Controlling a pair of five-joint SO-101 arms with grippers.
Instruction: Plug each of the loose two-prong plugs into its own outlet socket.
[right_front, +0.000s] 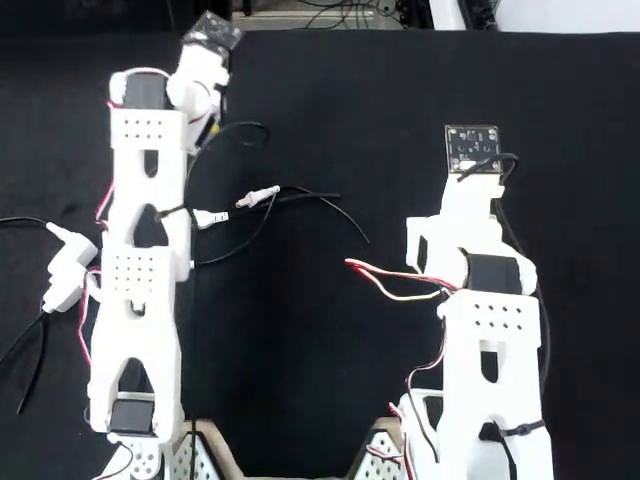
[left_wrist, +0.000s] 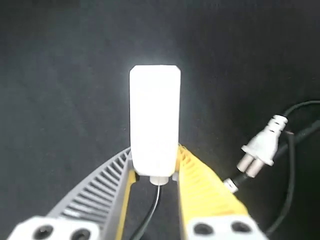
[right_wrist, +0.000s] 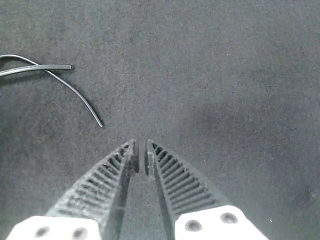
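A black cloth-covered table (right_front: 400, 90) carries everything. Just beside the left gripper (left_wrist: 155, 156), on its yellow finger's side and clear of the white socket block (left_wrist: 155, 115) it clamps, a white two-prong plug (left_wrist: 260, 150) lies flat, its black cord (left_wrist: 300, 107) trailing away from the gripper. A second black cable (left_wrist: 290, 180) runs close by the plug. Ahead of the right gripper (right_wrist: 140, 151), off to one side and well apart from its tips, two loose cable ends (right_wrist: 60, 67) rest on the cloth.

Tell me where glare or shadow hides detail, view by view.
Left wrist view: the socket in the left claw is blown out to plain white. Right wrist view: even light, no glare on the cloth around the right claw. High view: the arms glare white against the cloth.
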